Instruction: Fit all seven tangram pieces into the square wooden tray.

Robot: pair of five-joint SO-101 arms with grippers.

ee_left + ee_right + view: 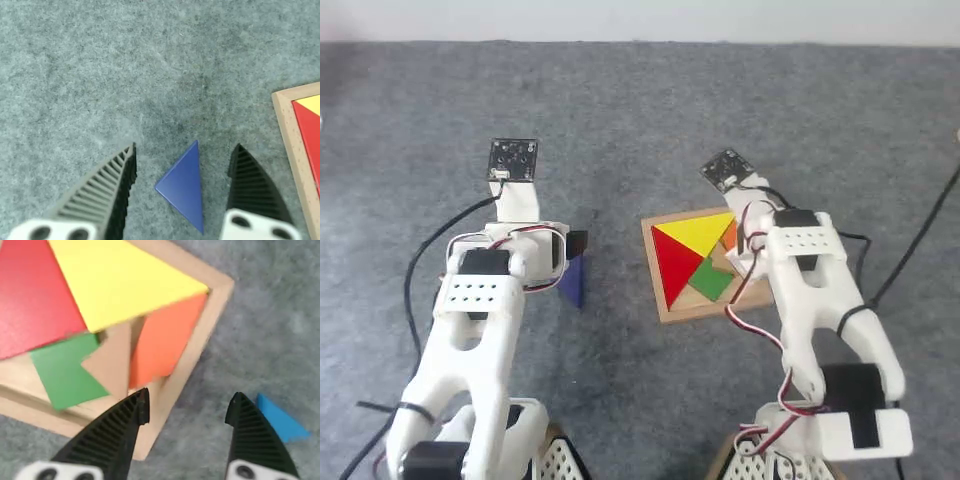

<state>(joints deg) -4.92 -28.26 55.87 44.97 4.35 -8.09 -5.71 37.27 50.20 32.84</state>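
The square wooden tray holds a red triangle, a yellow triangle, a green piece and an orange piece. My right gripper hangs open over the tray's rim, beside the orange piece. A light blue triangle lies on the carpet just outside that rim. Left of the tray, a dark blue triangle lies flat on the carpet between the spread fingers of my open left gripper. In the high view this triangle lies beside the left gripper.
Grey carpet covers the whole table. Cables trail from both arms, one along the right edge. The tray's wooden rim stands close to the dark blue triangle.
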